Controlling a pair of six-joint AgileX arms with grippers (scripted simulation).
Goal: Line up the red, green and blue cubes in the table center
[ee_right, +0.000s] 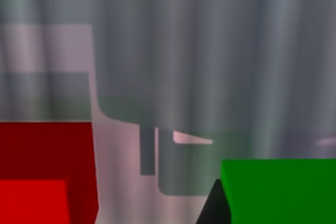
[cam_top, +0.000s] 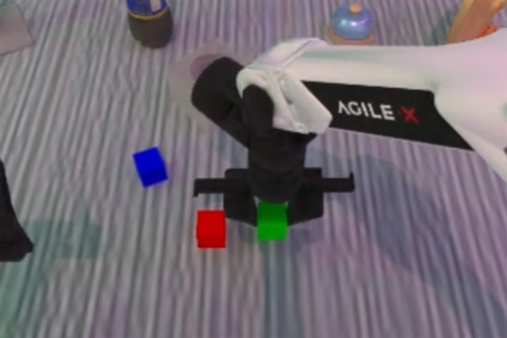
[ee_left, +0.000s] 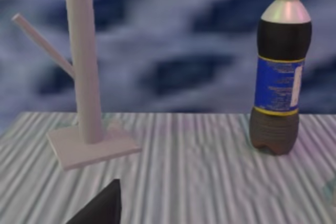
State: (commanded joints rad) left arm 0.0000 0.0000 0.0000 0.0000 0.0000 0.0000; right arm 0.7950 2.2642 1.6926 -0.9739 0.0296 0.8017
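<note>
Plainly matte green cube (cam_top: 272,222) beside red cube (cam_top: 211,229).

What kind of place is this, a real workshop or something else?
Probably a computer-made test table, not a real room: a striped tabletop holds coloured cubes like the green cube, a cola bottle, and the background is a blurry pattern.

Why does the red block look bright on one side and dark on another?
In the right wrist view the red cube shows a bright face and a darker, shaded one; the green cube looks evenly lit. In the top view the right gripper throws a soft shadow on the table.
</note>
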